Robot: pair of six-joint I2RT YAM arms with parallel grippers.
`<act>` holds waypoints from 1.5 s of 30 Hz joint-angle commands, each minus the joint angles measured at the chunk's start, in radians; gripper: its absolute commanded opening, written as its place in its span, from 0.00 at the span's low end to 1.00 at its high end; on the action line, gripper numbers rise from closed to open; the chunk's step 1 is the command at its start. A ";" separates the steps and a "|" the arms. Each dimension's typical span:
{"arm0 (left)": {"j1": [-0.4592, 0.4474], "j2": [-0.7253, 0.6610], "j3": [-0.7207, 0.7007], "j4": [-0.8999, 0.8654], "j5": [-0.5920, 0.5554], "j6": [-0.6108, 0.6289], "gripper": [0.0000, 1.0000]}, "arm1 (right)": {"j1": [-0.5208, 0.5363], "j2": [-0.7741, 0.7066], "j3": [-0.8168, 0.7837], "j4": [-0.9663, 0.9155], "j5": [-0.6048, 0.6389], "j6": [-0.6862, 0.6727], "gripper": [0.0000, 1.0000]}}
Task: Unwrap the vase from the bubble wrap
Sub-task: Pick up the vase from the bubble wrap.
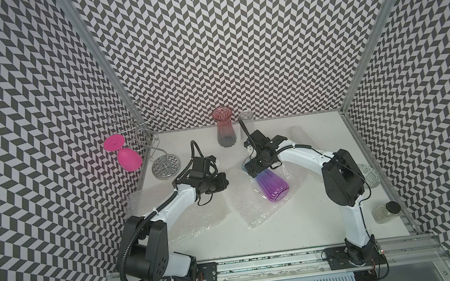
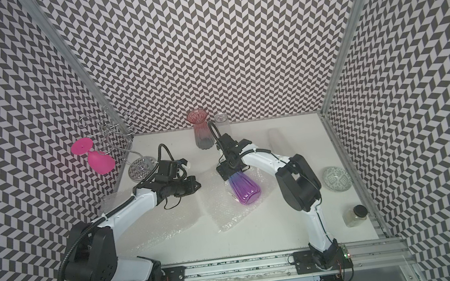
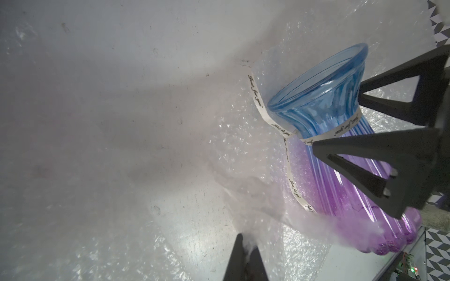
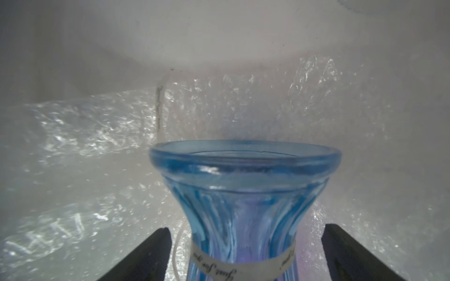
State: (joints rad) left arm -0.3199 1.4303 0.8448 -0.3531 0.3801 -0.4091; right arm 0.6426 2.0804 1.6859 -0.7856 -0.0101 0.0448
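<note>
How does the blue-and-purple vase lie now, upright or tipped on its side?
Tipped on its side. In a top view the vase lies on the bubble wrap, purple base toward the front, blue mouth toward the back.

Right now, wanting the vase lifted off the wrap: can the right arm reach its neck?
Probably yes: the right gripper stands open astride the vase at its neck; bubble wrap lies beneath.

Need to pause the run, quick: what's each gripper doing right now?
Left gripper: closed, pinching the bubble wrap.
Right gripper: open, straddling the neck of the vase.
</note>
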 commanded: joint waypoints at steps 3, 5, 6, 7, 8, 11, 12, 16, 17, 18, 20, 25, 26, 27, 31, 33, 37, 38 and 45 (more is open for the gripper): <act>0.008 -0.007 -0.013 0.012 0.013 0.011 0.00 | -0.001 0.036 0.021 0.024 0.031 -0.005 0.98; 0.007 -0.005 -0.013 0.013 0.014 0.012 0.00 | 0.005 0.051 0.022 0.027 0.041 -0.008 0.97; 0.007 -0.005 -0.013 0.013 0.014 0.012 0.00 | 0.009 0.057 0.023 0.028 0.046 -0.011 0.96; 0.008 -0.004 -0.015 0.014 0.013 0.012 0.00 | 0.011 0.065 0.024 0.028 0.051 -0.015 0.95; 0.008 -0.003 -0.015 0.014 0.014 0.011 0.00 | 0.012 0.074 0.027 0.025 0.058 -0.018 0.95; 0.007 -0.001 -0.015 0.014 0.015 0.012 0.00 | 0.016 0.088 0.028 0.026 0.068 -0.023 0.93; 0.007 -0.001 -0.015 0.014 0.016 0.012 0.00 | 0.017 0.090 0.029 0.027 0.070 -0.023 0.92; 0.007 0.003 -0.016 0.016 0.015 0.012 0.00 | 0.017 0.095 0.033 0.027 0.078 -0.026 0.83; 0.007 0.003 -0.016 0.015 0.016 0.012 0.00 | 0.017 0.093 0.034 0.027 0.079 -0.029 0.80; 0.007 0.005 -0.016 0.016 0.016 0.012 0.00 | 0.017 0.094 0.034 0.029 0.080 -0.029 0.78; 0.007 0.006 -0.016 0.017 0.015 0.012 0.00 | 0.017 0.093 0.037 0.026 0.083 -0.034 0.73; 0.008 0.010 -0.016 0.019 0.016 0.012 0.00 | 0.017 0.073 0.033 0.027 0.090 -0.042 0.54; 0.008 0.011 -0.016 0.020 0.016 0.012 0.00 | 0.017 0.066 0.033 0.029 0.091 -0.045 0.49; 0.009 0.011 -0.018 0.020 0.016 0.012 0.00 | 0.017 0.057 0.034 0.031 0.093 -0.047 0.45; 0.011 0.012 -0.019 0.021 0.015 0.012 0.00 | 0.017 -0.007 0.025 0.053 0.091 -0.056 0.36; 0.010 0.012 -0.019 0.021 0.015 0.012 0.00 | 0.017 -0.050 0.011 0.077 0.080 -0.064 0.32; 0.012 0.013 -0.022 0.021 0.014 0.012 0.00 | 0.017 -0.160 -0.034 0.130 0.050 -0.071 0.19; 0.012 0.016 -0.023 0.021 0.014 0.011 0.00 | 0.017 -0.182 -0.045 0.138 0.047 -0.068 0.17; 0.013 0.029 -0.024 0.025 0.020 0.039 0.00 | 0.009 -0.306 -0.126 0.184 0.015 -0.040 0.05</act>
State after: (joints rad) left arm -0.3134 1.4475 0.8307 -0.3428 0.3878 -0.4004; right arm 0.6575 1.8534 1.5635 -0.6918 0.0246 0.0006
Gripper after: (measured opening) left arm 0.047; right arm 0.700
